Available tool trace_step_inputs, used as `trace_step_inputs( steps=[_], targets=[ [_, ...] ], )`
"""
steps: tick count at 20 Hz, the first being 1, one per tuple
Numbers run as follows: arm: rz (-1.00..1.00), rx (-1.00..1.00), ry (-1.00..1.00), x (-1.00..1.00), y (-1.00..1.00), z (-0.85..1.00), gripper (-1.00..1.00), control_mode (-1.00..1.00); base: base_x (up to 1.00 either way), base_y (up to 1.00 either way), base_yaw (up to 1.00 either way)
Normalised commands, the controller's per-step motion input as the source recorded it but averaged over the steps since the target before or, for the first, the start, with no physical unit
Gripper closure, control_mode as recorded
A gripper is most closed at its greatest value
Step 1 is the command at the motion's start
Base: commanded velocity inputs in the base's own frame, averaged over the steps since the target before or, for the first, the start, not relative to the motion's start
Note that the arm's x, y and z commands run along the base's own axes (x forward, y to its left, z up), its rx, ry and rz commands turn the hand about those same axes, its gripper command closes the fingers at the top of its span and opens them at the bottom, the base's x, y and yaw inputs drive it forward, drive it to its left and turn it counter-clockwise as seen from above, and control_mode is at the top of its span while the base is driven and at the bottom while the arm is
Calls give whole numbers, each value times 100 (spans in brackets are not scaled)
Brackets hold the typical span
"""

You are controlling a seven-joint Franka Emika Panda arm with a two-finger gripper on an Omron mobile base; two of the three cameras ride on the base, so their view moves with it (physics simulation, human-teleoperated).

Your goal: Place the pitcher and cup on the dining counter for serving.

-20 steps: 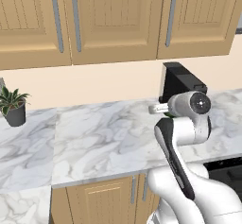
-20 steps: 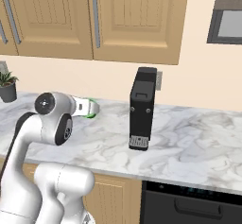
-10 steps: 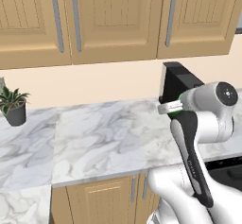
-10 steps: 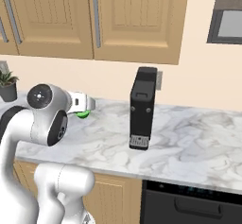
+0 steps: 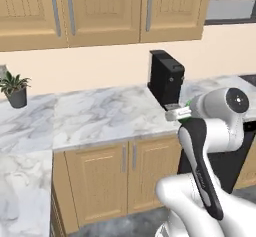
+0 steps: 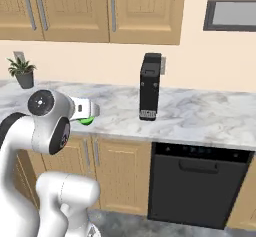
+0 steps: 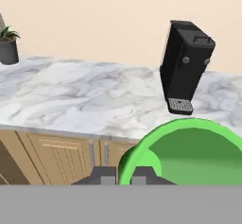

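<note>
At the far left a potted plant (image 5: pixel 15 89) stood on the wall table (image 5: pixel 100 113), well apart from everything the task concerns. Moving right along the marble, a black coffee machine (image 6: pixel 150 86) stood upright against the wall; no brand, label or writing could be read on it or anywhere else in the frames.

The cup (image 7: pixel 189 152) was off the table and in the gripper (image 7: pixel 124 175) — the jaws were drawn narrow, pinching the green rim, so that in the hand view the cup's open mouth lay just right of the finger tips and faced the camera. In the right base view a sliver of green showed beside the hand, out in front of the table's edge and above the cabinet doors.

By my reading, the coming move turned on one relation: the dining counter lay somewhere other than ahead of the hand, so the base would have to carry the cup away from this wall. Which way it lay could not be told.
</note>
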Motion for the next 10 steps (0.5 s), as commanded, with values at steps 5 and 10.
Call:
trace_step_inputs(
  steps=[5, 10],
  targets=[
    [0, 0, 0, 0, 0, 0, 100, 100, -54, -10, -74],
    [0, 0, 0, 0, 0, 0, 100, 100, 0, -5, -92]
  ],
)
